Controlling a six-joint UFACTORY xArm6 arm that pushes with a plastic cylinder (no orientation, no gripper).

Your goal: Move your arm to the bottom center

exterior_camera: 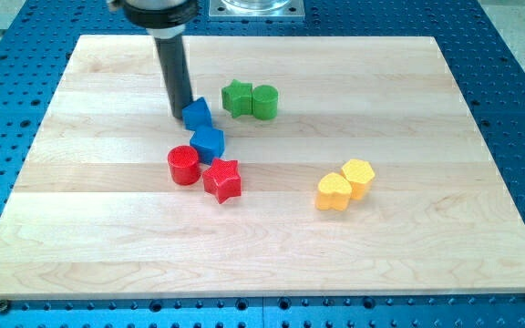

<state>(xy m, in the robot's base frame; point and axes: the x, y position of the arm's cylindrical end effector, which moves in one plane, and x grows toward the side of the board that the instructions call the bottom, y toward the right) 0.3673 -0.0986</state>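
My tip (180,114) rests on the wooden board (80,228) in the upper middle-left, touching the left side of a blue block (198,113). A second blue block (208,143) sits just below it. Below those lie a red cylinder (183,166) and a red star (222,179), side by side. A green star (237,97) and a green cylinder (265,102) touch each other to the right of my tip. A yellow heart (334,192) and a yellow hexagon (358,177) sit together at the right of centre.
The board lies on a blue perforated table (518,82). A metal mount (255,7) stands at the view's top centre behind the board.
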